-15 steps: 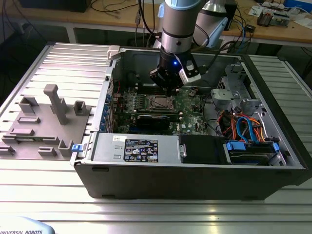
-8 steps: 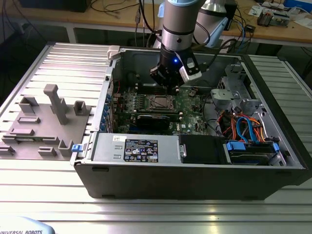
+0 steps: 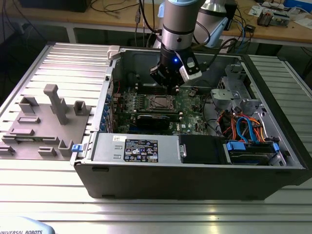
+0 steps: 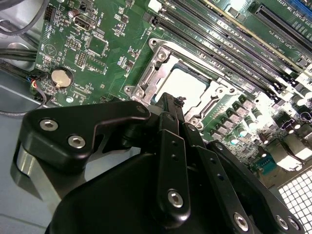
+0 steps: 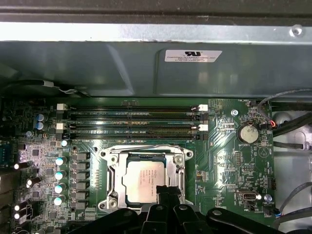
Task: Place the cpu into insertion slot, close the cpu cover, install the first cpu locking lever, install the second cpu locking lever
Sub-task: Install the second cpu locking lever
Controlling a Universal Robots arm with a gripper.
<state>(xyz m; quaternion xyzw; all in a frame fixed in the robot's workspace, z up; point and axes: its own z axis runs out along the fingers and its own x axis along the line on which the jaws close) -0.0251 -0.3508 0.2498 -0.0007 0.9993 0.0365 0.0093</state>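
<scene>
Gripper, fingers drawn together and holding nothing, hovers just over the near edge of the cpu, which sits seated in the insertion slot under the closed cpu cover; levers should be pressed squarely, clear of the memory slots.

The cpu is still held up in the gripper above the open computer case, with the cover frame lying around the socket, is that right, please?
Not quite: the cpu is not held up in the gripper; it already sits in the insertion slot, as the first wrist view shows. The cpu cover frame does lie around the socket, inside the open computer case.
</scene>
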